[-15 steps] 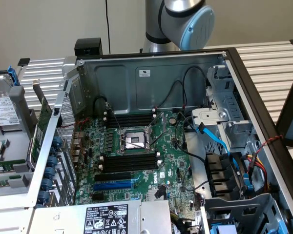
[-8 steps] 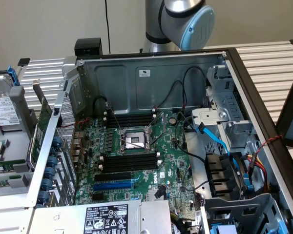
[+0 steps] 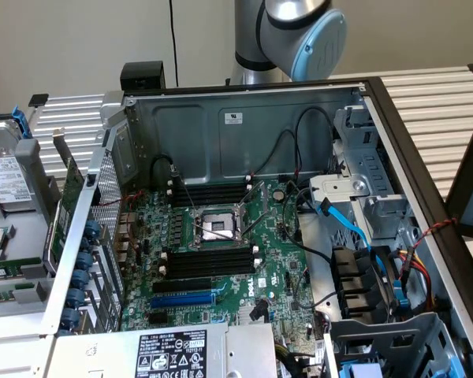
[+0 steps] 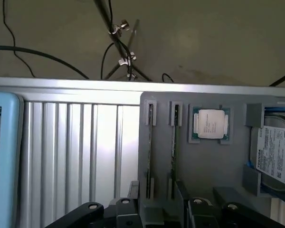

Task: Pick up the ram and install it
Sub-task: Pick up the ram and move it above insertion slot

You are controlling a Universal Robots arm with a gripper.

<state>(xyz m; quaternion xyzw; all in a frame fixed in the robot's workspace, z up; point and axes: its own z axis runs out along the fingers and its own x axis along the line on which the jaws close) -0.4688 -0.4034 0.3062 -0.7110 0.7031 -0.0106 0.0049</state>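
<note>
Grey parts tray (image 4: 218, 171), on a ribbed metal table (image 4: 76, 147). Contents: ram (image 4: 173, 142), as two thin sticks on edge, side by side, one to each narrow slot; processor (image 4: 210, 124), flat in a square recess just beside the slots; hard drive (image 4: 278, 159), label up, in the compartment beyond the processor. Gripper (image 4: 156, 214): black body over the tray at the end of the ram slots, holding nothing visible; open or closed, cannot tell. Open computer case (image 3: 244, 118), on the exterior view's right of the tray. Contents: green motherboard (image 3: 276, 260) with CPU socket (image 3: 217, 227), black memory slots (image 3: 209, 260) on both sides of the socket, long blue slot (image 3: 181, 299), labelled power supply (image 3: 169, 353), blue cables (image 3: 351, 224). Robot arm (image 3: 299, 35) behind the case's rear wall.
</note>
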